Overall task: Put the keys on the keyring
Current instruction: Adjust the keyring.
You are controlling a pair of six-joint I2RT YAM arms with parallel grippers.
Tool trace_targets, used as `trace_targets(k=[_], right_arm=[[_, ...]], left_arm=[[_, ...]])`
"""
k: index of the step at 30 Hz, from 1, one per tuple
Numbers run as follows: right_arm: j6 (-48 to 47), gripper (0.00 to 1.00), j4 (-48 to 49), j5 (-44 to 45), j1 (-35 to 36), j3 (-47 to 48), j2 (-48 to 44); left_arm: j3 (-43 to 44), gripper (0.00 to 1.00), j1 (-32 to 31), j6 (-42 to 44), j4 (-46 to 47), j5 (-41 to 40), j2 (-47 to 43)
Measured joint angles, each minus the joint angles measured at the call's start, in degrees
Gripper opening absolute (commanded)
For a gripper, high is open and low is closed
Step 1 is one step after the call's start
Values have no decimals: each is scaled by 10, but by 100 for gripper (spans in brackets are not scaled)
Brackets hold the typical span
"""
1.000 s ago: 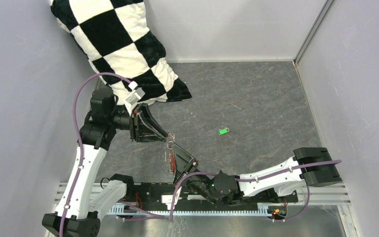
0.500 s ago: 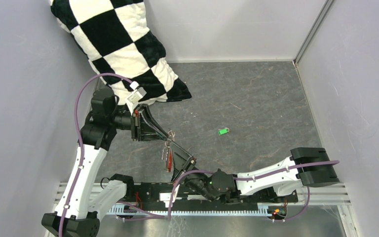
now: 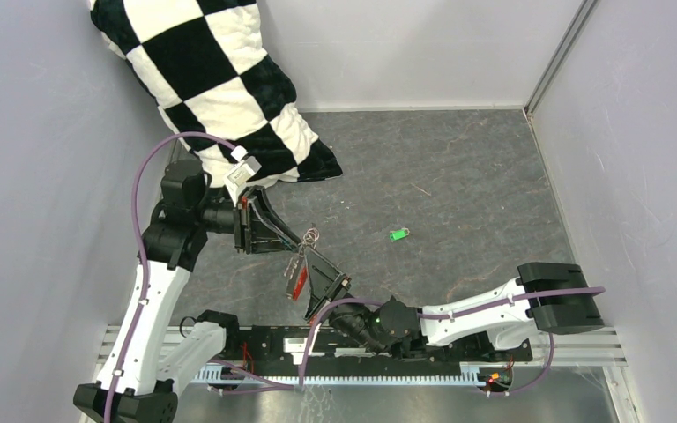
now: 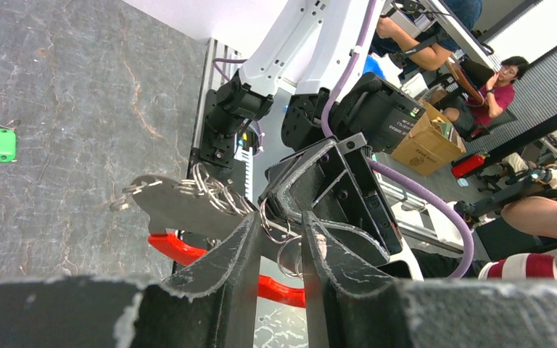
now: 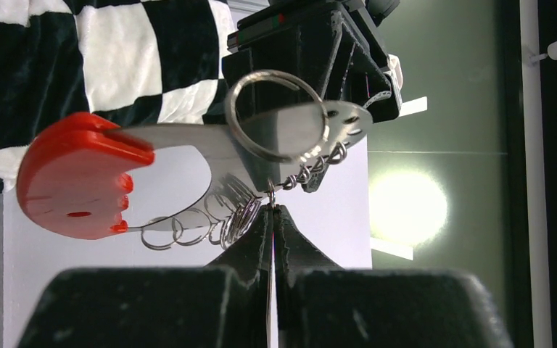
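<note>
One green key [image 3: 398,234] on counter [image 3: 458,176], one keyring [image 3: 299,280], red end toward arm bases, right tool [image 5: 271,217] clenched on it, left tool [image 4: 283,239] astride it, grip unclear

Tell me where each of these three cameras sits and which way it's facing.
Top external: above and behind the bases, looking down on the table; left arm and right arm meet at the keyring.
Left wrist: on the left arm, looking along its fingers toward the right arm and the near edge.
Right wrist: on the right arm, looking along its shut fingers toward the left arm and checkered cloth.
Shared: both wrist views show the keyring's red tag; top and left wrist show the green key.
</note>
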Motion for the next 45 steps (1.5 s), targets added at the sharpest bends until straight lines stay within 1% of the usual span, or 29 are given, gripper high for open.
trace_targets(k=[6,11,13,14,16,18,20,24,28,34,37,39,40,42,44,45], right_arm=[[0,1,8,-7,-2,5,8],[0,1,15,-11,-2,9,14],[0,1,16,-12,-2,9,14],[0,3,16,-13,-2,9,14],[0,10,17,-14,-2,9,14],[0,23,17,-16,-2,9,15],[0,31,18,-15,-2,9,16],[0,41,23,-11,-5,9,17],[0,44,23,1,-6,9,17],[0,60,18,31,-7,-3,8],[0,65,-15,60,-14,-8,-9],[5,68,-54,86,-21,-8,-25],[25,68,-88,101,-23,-6,-35],[99,67,-182,123,-28,14,-55],[213,66,-305,123,-32,64,-69],[275,65,-362,109,-34,91,-77]], left_arm=[[-5,25,0,-1,1,-3,-6],[-7,13,0,-1,1,-5,-6],[-10,6,0,-1,2,-5,-6],[-10,3,0,0,2,-7,-6],[-12,2,0,0,2,-9,-7],[-12,2,0,0,2,-9,-7],[-12,2,0,0,2,-5,-9],[-12,2,0,23,1,7,-16],[-9,2,0,49,0,20,-17],[4,2,0,80,2,33,-17],[5,2,0,93,20,33,-23],[5,2,0,111,41,33,-36],[5,2,0,125,50,33,-46],[5,2,0,156,64,33,-68],[5,2,0,195,71,34,-89],[5,2,0,216,73,33,-99]])
